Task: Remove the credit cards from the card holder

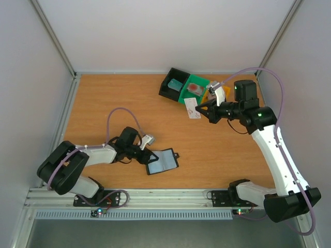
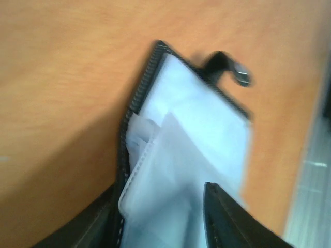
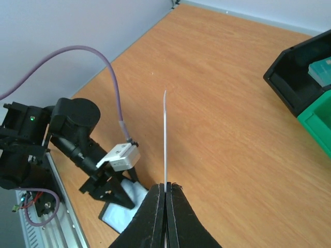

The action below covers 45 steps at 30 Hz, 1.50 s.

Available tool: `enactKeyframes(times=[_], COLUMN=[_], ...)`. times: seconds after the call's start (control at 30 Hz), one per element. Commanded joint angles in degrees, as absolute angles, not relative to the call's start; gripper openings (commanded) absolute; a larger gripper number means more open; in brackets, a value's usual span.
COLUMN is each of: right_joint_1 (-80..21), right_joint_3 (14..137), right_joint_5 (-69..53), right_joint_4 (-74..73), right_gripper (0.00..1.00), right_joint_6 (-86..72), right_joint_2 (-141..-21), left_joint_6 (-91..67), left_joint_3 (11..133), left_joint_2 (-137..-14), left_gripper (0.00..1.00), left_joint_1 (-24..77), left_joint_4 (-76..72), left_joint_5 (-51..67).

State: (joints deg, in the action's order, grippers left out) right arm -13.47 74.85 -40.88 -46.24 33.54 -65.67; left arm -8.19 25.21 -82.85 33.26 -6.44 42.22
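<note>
Three credit cards are in view, all out of the wallet. The teal-blue card (image 1: 176, 83) lies in the black tray (image 1: 166, 88), the red card (image 1: 194, 88) lies in the green tray (image 1: 199, 80), and the whitish card (image 1: 192, 108) is pinched tilted in the right gripper (image 1: 199, 109), whose jaws are clamped on one end of it above the table, just in front of the trays. There are three trays in a row at the far side; the third, an orange tray (image 1: 208, 96), is mostly hidden by the right arm. One card holder (image 1: 164, 160) lies open and flat near the front edge, pale pockets up and its small tab (image 1: 177, 155) pointing right. The left gripper (image 1: 150, 156) sits at its left edge with its fingers (image 2: 222, 219) parted, either side of the pockets and not squeezing them. The table (image 1: 114, 98) is orange-brown wood-look board, enclosed by plain white walls (image 1: 155, 31) with metal corner posts, and an aluminium rail (image 1: 165, 196) at the near edge carries both arm bases.
</note>
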Motion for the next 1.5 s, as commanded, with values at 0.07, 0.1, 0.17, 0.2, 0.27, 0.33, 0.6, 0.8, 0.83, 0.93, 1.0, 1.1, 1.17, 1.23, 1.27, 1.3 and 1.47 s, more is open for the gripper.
enactKeyframes(times=[0.07, 0.1, 0.17, 0.2, 0.27, 0.33, 0.6, 0.8, 0.83, 0.93, 1.0, 1.1, 1.17, 1.23, 1.27, 1.3, 1.47], right_joint_1=[-13.18, -13.16, -13.21, -13.25, -13.27, -14.03, -37.05, -46.94, -48.11, -49.92, -50.98, -52.29, -52.63, -52.65, -52.65, -52.65, -52.64], right_joint_3=[75.59, 75.85, 76.45, 76.84, 77.45, 78.05, 80.12, 85.92, 86.71, 87.7, 87.99, 89.29, 89.62, 89.65, 89.69, 89.77, 90.36], right_joint_5=[-42.94, -43.25, -43.73, -44.16, -45.6, -47.31, -35.13, -25.42, -25.92, -27.49, -27.43, -27.15, -26.76, -26.34, -26.21, -26.05, -23.25], right_joint_4=[-47.0, -47.15, -47.6, -47.99, -48.84, -50.25, -60.76, -68.01, -68.61, -68.52, -68.27, -68.74, -68.75, -68.55, -68.44, -68.27, -67.89], right_gripper=[0.01, 0.01, 0.01, 0.01, 0.01, 0.01, 0.01, 0.01, 0.01, 0.01, 0.01, 0.01, 0.01, 0.01, 0.01, 0.01, 0.01], right_joint_6=[34.42, 34.53, 34.57, 34.62, 34.82, 35.78, 52.54, 54.67, 55.13, 56.39, 57.02, 57.55, 58.05, 58.35, 58.54, 58.75, 59.6], right_joint_2=[-67.02, -67.08, -67.22, -67.38, -67.88, -68.31, -69.78, -78.2, -79.19, -80.32, -80.73, -81.88, -82.31, -82.44, -82.44, -82.61, -82.62], left_joint_6=[-9.06, -9.78, -10.86, -10.96, -11.84, -11.99, 25.07, 36.59, 36.9, 33.74, 31.6, 24.96, 22.44, 22.31, 22.23, 21.9, 19.07], left_joint_3=[26.44, 26.87, 27.15, 27.11, 27.1, 27.72, 33.42, 37.81, 37.86, 37.87, 37.89, 38.14, 38.36, 38.09, 37.92, 37.63, 35.05], left_joint_2=[-82.06, -80.91, -78.46, -76.88, -74.03, -70.64, -55.41, -52.88, -52.51, -52.74, -53.17, -53.75, -54.04, -53.97, -53.87, -53.85, -53.42], left_gripper=[0.58, 0.63, 0.71, 0.75, 0.81, 0.84, 0.83, 0.85, 0.85, 0.85, 0.83, 0.63, 0.36, 0.13, 0.06, 0.02, 0.0], left_joint_1=[33.18, 32.94, 31.56, 30.31, 26.97, 23.63, 22.52, 27.44, 28.68, 30.34, 30.93, 31.9, 32.27, 32.39, 32.39, 32.43, 32.43], left_joint_4=[-5.47, -4.1, -2.25, -1.79, -1.67, -3.57, 0.84, 20.31, 20.5, 18.83, 16.95, 12.0, 10.58, 10.16, 9.8, 9.09, 2.88], left_joint_5=[17.07, 15.11, 14.67, 14.8, 17.44, 27.1, 73.44, 68.24, 65.54, 62.21, 61.55, 61.3, 61.5, 61.27, 61.4, 61.71, 62.36])
